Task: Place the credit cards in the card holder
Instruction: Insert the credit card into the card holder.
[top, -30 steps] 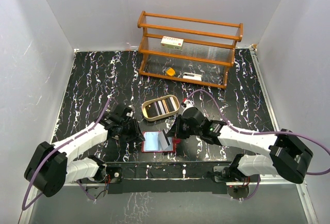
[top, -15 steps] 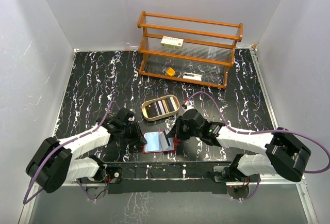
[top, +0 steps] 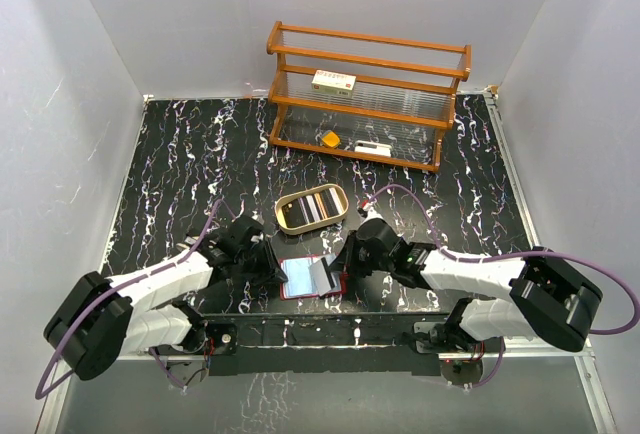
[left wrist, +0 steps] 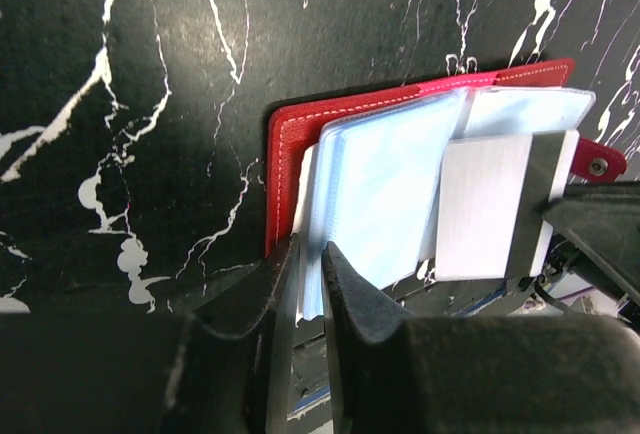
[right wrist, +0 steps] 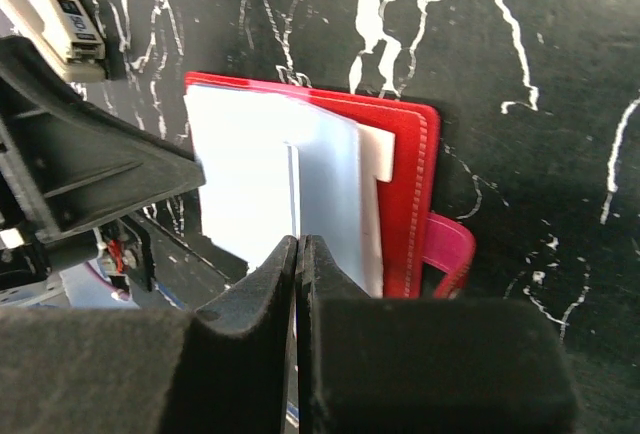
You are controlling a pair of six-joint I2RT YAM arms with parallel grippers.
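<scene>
- Table (top: 190, 164): black top with white veining, both arms reaching in from its near edge.
- Card holder (top: 308, 276) (left wrist: 285, 154) (right wrist: 410, 194): red, lying open and flat close to the near edge of the table, between the two grippers. Its clear bluish pockets face up. A red strap (left wrist: 600, 162) (right wrist: 450, 254) with a snap sticks out on the right-hand side.
- Left gripper (top: 268, 272) (left wrist: 305, 259): at the left edge of the card holder, fingers nearly together and pinching the edge of a clear pocket leaf.
- Right gripper (top: 340, 266) (right wrist: 300, 244): at the right edge of the card holder, fingers pressed together on a thin pale edge.
- Credit card (left wrist: 490, 204): white with a grey band, lying over the right-hand pockets, with its right end at the right gripper's finger. Whether it is inside a pocket I cannot tell.
- Tray (top: 283, 212): tan oval, just behind the card holder, near the middle of the table.
- Other credit cards (top: 315, 206): dark and pale, lying side by side inside the tray.
- Rack (top: 370, 59): brown wood with clear shelves, at the far edge of the table against the wall.
- White box (top: 333, 80): with red marks, on the upper shelf of the rack, toward the left.
- Orange piece (top: 329, 138): on the lower shelf, left of centre.
</scene>
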